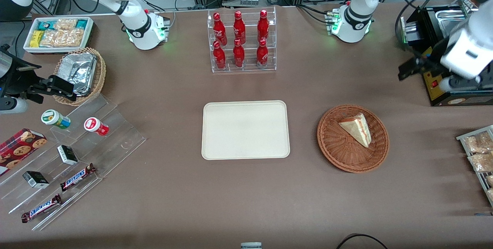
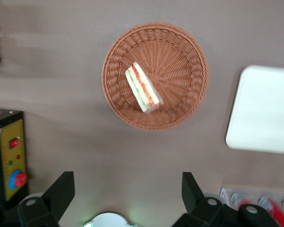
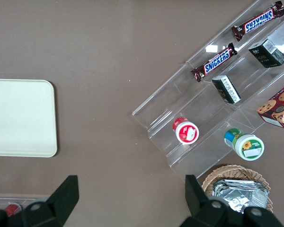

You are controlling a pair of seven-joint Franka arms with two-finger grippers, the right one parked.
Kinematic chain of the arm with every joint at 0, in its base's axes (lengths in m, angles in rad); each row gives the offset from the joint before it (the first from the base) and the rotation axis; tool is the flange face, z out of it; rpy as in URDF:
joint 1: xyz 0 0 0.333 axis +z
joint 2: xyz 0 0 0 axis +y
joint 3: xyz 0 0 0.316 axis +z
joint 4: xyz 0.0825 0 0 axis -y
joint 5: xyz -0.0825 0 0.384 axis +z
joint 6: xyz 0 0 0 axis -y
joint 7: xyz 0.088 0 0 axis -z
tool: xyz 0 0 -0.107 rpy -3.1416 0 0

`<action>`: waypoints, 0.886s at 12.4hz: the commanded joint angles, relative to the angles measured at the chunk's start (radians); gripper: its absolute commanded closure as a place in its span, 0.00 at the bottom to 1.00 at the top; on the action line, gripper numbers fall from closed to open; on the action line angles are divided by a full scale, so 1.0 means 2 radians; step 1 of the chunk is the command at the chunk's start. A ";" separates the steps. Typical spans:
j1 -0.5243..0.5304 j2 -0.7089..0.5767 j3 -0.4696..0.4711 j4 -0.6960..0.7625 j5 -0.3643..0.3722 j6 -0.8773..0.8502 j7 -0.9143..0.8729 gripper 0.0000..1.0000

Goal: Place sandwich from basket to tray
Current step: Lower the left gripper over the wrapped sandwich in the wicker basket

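The sandwich (image 1: pixel 356 127) is a pale triangular wedge lying in the reddish-brown wicker basket (image 1: pixel 331 145), its red, green and white filling edge showing in the left wrist view (image 2: pixel 143 87). The basket (image 2: pixel 180 61) stands beside the cream-white tray (image 1: pixel 245 129), which is bare; one end of the tray also shows in the left wrist view (image 2: pixel 265 111). My left gripper (image 1: pixel 408 70) hangs well above the table, farther from the front camera than the basket and toward the working arm's end. Its fingers are wide open and empty (image 2: pixel 126 189).
A black machine with a yellow panel (image 1: pixel 443 87) stands to one side of the gripper. A wire rack of snack packets (image 1: pixel 477 152) lies at the working arm's end. A clear rack of red bottles (image 1: pixel 242 41) stands farther back than the tray. A stepped acrylic display (image 1: pixel 69 156) and a tan foil-packet basket (image 1: pixel 79 74) lie toward the parked arm's end.
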 commanded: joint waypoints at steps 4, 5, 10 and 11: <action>-0.015 0.123 -0.009 -0.020 -0.010 0.110 -0.276 0.00; -0.016 0.132 -0.009 -0.037 -0.011 0.142 -0.312 0.00; -0.015 0.151 -0.009 -0.128 -0.006 0.272 -0.376 0.01; -0.015 0.150 -0.009 -0.145 -0.006 0.288 -0.376 0.01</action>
